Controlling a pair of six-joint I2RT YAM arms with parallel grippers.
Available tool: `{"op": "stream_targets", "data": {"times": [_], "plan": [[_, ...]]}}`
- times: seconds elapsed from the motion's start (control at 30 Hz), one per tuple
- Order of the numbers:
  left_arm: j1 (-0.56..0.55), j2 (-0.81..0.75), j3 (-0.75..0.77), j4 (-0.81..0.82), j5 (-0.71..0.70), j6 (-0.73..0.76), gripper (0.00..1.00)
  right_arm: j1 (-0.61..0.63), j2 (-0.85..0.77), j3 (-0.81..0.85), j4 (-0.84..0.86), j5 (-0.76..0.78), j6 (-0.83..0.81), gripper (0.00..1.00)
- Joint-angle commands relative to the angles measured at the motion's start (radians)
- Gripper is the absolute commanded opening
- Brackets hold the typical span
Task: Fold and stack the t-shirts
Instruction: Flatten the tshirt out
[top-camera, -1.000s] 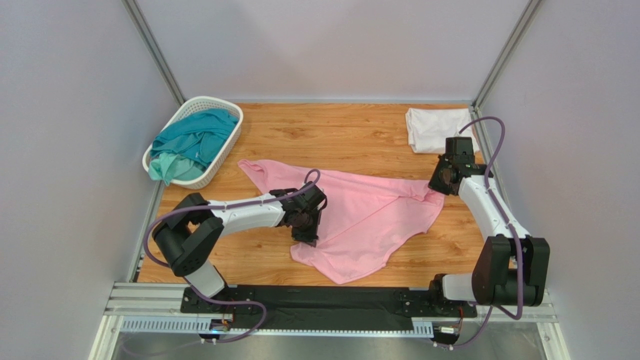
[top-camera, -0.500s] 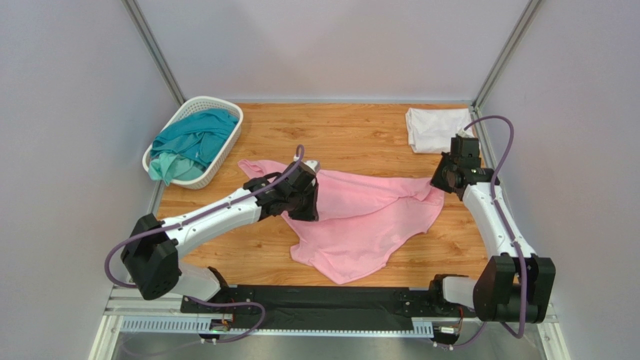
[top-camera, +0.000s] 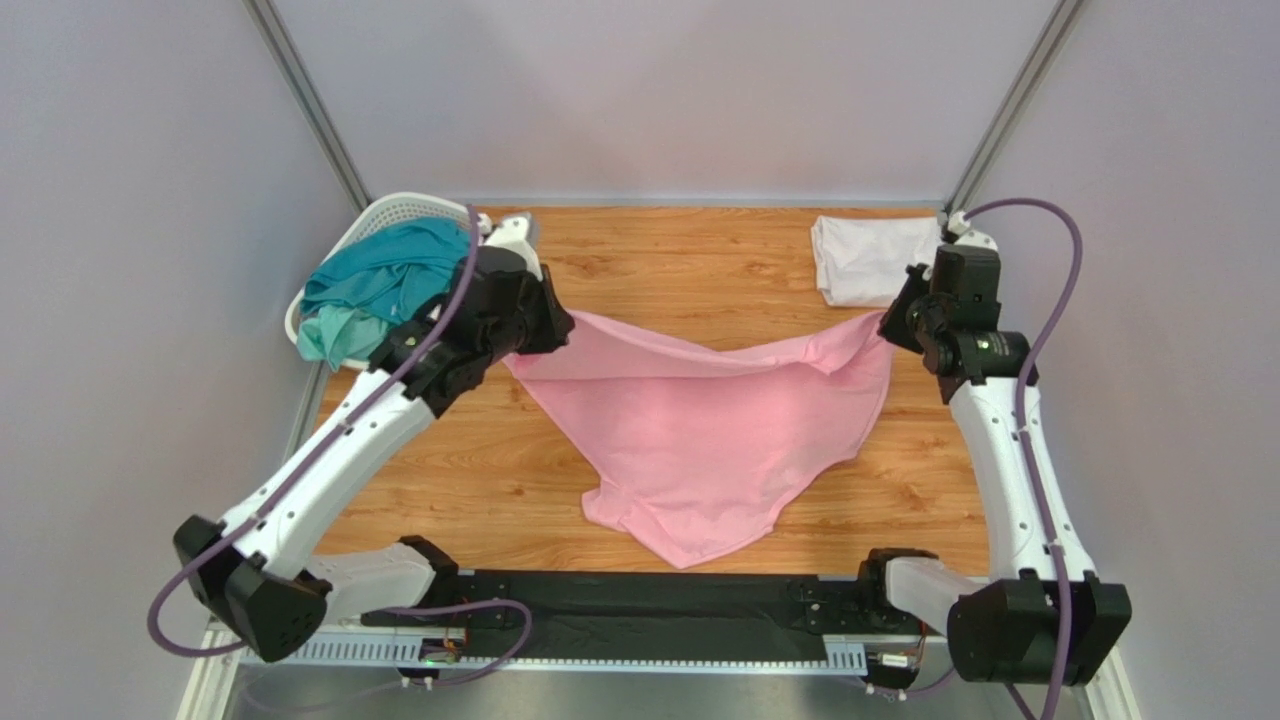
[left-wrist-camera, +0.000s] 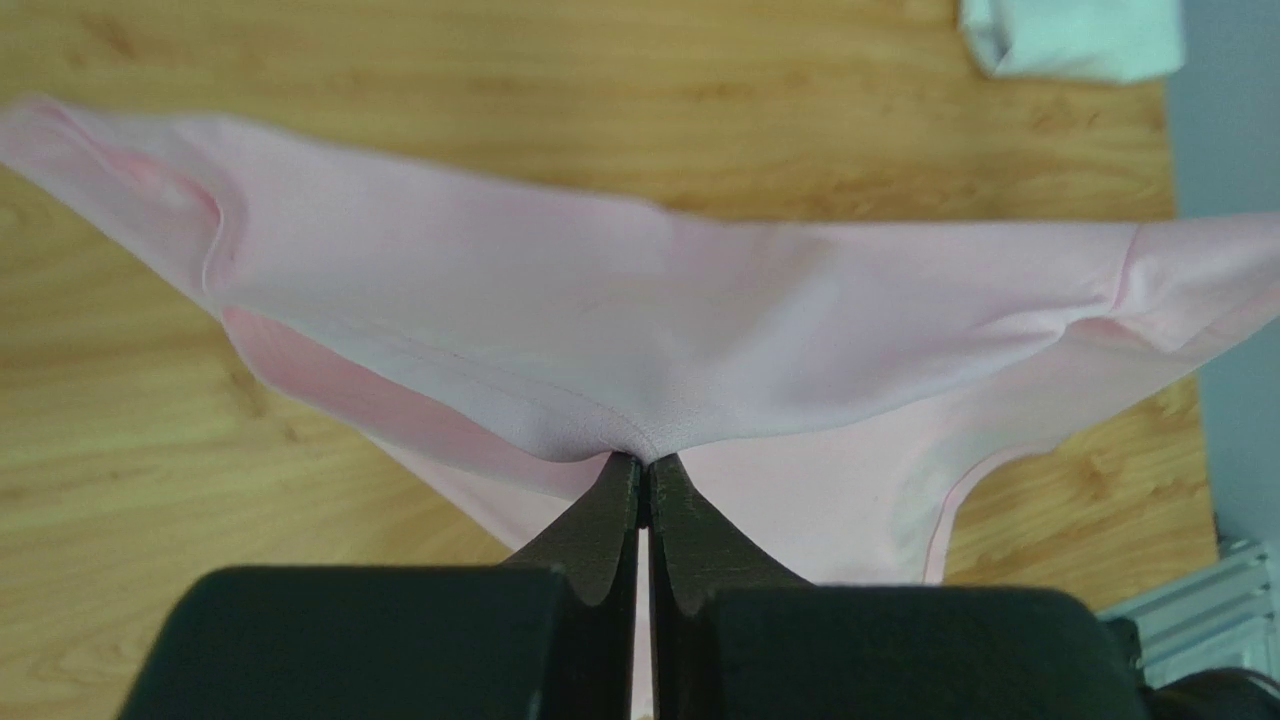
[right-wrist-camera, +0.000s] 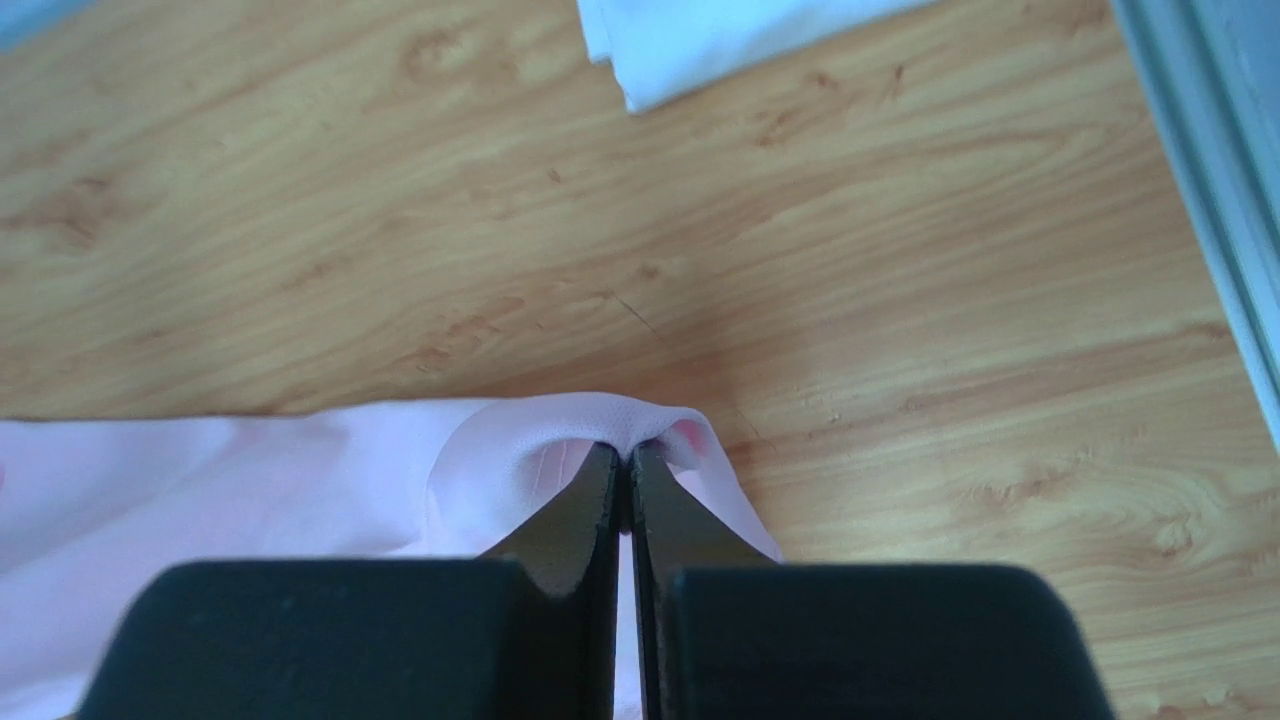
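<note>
A light pink t-shirt (top-camera: 706, 428) hangs stretched between both arms above the wooden table (top-camera: 691, 263), its lower part trailing toward the near edge. My left gripper (top-camera: 529, 342) is shut on the shirt's left edge; in the left wrist view the pink t-shirt (left-wrist-camera: 631, 308) bunches at the pinched left gripper (left-wrist-camera: 646, 458). My right gripper (top-camera: 890, 320) is shut on the right corner; the right wrist view shows a fold of the pink t-shirt (right-wrist-camera: 496, 450) clamped in the right gripper (right-wrist-camera: 625, 447). A white t-shirt (top-camera: 869, 255) lies folded at the back right. A teal t-shirt (top-camera: 383, 278) fills the basket.
The white lattice basket (top-camera: 403, 210) stands at the back left, close behind my left arm. Grey walls enclose the table on three sides. The folded white t-shirt (left-wrist-camera: 1074, 33) sits near the right wall, just behind my right wrist.
My left gripper has carried the shirt's edge from the table's middle up and back-left toward the basket. My right gripper rose slightly back. The pink shirt is now pulled taut between them.
</note>
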Motion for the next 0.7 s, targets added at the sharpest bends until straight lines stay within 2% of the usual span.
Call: {"op": "stream_targets", "data": {"times": [0.0,0.1,0.23,0.4,0.67], "plan": [[-0.001,-0.113,0.109,0.033,-0.105,0.095,0.00,0.000,-0.087,0.132,-0.021,-0.022,-0.020,0.00],[-0.001,-0.177,0.211,0.038,-0.156,0.161,0.00,0.000,-0.149,0.216,-0.029,-0.051,-0.020,0.00],[-0.001,-0.242,0.359,0.041,-0.136,0.238,0.00,0.000,-0.215,0.341,-0.035,-0.126,-0.027,0.00],[-0.001,-0.321,0.497,0.054,-0.063,0.310,0.00,0.000,-0.287,0.541,-0.072,-0.148,-0.041,0.00],[-0.001,-0.430,0.574,0.056,0.141,0.327,0.00,0.000,-0.324,0.836,-0.147,-0.232,-0.086,0.00]]}}
